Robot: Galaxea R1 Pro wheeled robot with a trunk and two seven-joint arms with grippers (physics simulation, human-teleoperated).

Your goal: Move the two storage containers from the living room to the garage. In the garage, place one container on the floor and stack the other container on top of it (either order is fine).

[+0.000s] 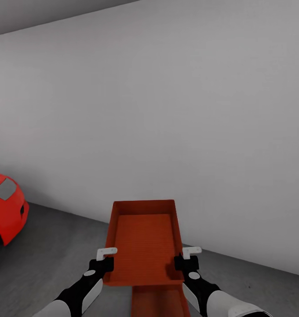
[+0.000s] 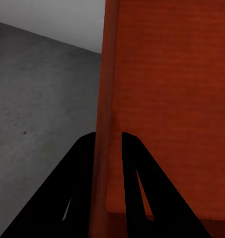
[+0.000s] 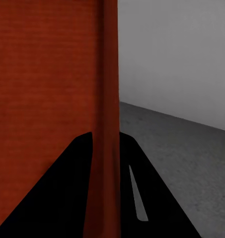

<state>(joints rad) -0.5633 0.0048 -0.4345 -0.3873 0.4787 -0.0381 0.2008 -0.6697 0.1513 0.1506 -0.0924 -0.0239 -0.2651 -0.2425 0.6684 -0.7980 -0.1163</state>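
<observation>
So it's in the garage, red car [image 1: 6, 211] off to the left, holding one storage container [image 1: 145, 240] up over the concrete floor [image 1: 57, 246]. Left gripper [image 1: 106, 257] and right gripper [image 1: 188, 257] each pinch a side wall. The other container [image 1: 158, 301] sits lower, nearer the robot. Looks like the stacking step; next it probably needs to line up and lower it.
</observation>
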